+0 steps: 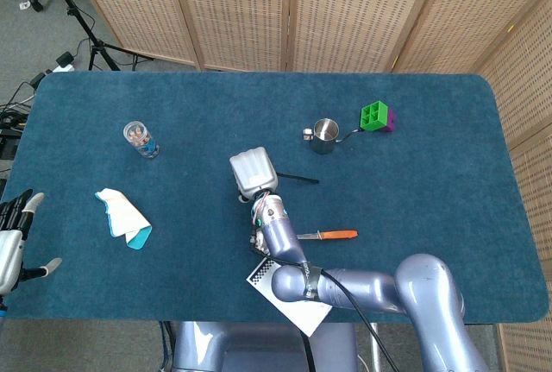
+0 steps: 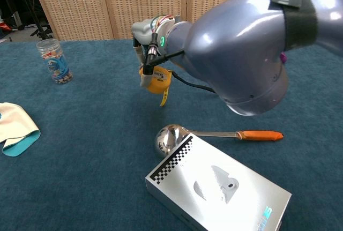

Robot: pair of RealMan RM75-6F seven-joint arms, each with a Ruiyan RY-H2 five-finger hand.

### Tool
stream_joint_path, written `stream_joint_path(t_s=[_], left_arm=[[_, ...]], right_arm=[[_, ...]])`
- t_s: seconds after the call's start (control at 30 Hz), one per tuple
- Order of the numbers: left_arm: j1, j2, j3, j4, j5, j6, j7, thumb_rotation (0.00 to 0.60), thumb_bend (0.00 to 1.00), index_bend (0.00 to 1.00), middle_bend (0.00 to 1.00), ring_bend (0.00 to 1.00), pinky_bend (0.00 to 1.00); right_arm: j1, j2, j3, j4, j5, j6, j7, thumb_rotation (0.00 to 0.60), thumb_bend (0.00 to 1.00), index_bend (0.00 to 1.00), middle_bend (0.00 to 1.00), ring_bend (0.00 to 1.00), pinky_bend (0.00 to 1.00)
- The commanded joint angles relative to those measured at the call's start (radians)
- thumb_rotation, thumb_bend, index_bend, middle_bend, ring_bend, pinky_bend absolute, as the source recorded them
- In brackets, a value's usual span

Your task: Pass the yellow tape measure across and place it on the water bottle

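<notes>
- The right hand (image 2: 146, 54) grips the yellow tape measure (image 2: 155, 80) above mid-table, its tape end dangling.
- The left hand (image 1: 10, 238), open and empty, waits at the table's edge.
- A clean handover likely needs the left hand closing firmly before the right lets go; the water bottle (image 1: 140, 140) stands beyond.

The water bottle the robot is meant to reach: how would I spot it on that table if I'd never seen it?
Start with the blue table and look to its far left part. There the water bottle stands upright alone, short and clear, with a colourful printed label. Its nearest neighbour, a white and teal cloth, lies flat closer to the front edge; the bottle is the only see-through thing there.
</notes>
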Motion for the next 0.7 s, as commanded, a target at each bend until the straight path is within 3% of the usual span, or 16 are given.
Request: stream_joint_path(t_s=[0.03,0.43,0.53,0.7], left_arm=[[0.000,0.002,-0.003,0.003,-0.006,-0.001,-0.006,0.600,0.09,0.00,0.00,0.00,0.00],[-0.004,0.008,-0.011,0.018,-0.022,-0.016,-0.034,0.600,0.09,0.00,0.00,0.00,0.00],[-0.004,0.010,-0.010,0.017,-0.019,-0.016,-0.034,0.600,0.09,0.00,0.00,0.00,0.00],[-0.001,0.012,-0.010,0.012,-0.019,-0.010,-0.031,0.600,0.09,0.00,0.00,0.00,0.00]], right_arm=[[0.029,-0.037,0.015,0.061,-0.010,-0.040,0.031,0.600,0.26,0.70,0.58,0.59,0.61],[0.078,-0.142,0.022,0.252,-0.064,-0.135,0.134,0.600,0.22,0.70,0.54,0.58,0.61],[0.075,-0.153,0.027,0.265,-0.081,-0.146,0.169,0.600,0.18,0.69,0.47,0.51,0.59],[0.068,-0.156,0.043,0.260,-0.106,-0.148,0.222,0.600,0.15,0.55,0.29,0.32,0.46]])
